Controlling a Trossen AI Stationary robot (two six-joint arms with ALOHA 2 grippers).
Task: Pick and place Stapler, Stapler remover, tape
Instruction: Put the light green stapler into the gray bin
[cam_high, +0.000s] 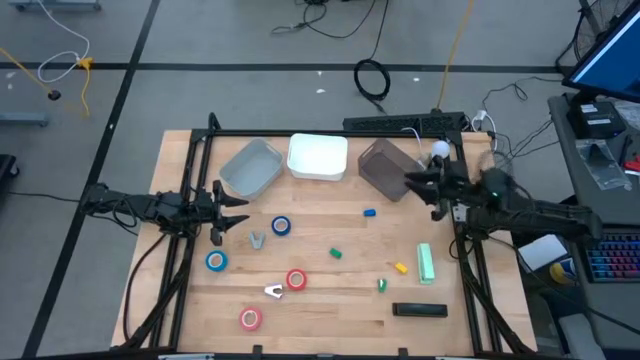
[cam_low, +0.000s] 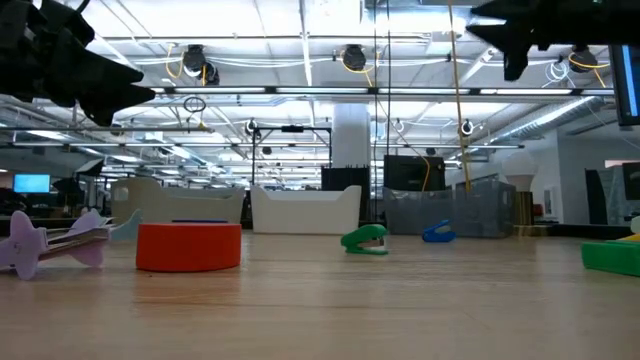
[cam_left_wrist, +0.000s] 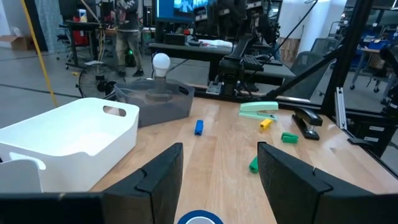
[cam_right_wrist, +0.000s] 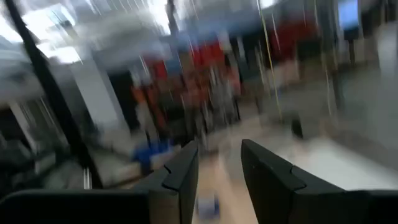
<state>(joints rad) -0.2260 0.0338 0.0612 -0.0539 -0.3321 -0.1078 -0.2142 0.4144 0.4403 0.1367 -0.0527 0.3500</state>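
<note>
Two blue tape rolls (cam_high: 281, 226) (cam_high: 216, 261) and two red ones (cam_high: 296, 280) (cam_high: 250, 318) lie flat on the wooden table. A grey stapler remover (cam_high: 257, 240) and a white one (cam_high: 273, 291) lie among them. A mint-green stapler (cam_high: 426, 262) and a black stapler (cam_high: 419, 310) lie at the right. My left gripper (cam_high: 240, 208) is open at the table's left, level, with a blue roll (cam_left_wrist: 199, 218) just ahead of its fingers. My right gripper (cam_high: 412, 184) is open and raised beside the dark bin, nothing between its fingers (cam_right_wrist: 186, 171).
Three bins stand along the far edge: a pale blue-grey one (cam_high: 250, 167), a white one (cam_high: 318, 157) and a dark grey one (cam_high: 385, 165). Small blue (cam_high: 369, 212), green (cam_high: 336, 254) and yellow (cam_high: 400, 267) bits lie mid-table. Black frame posts stand at the table's sides.
</note>
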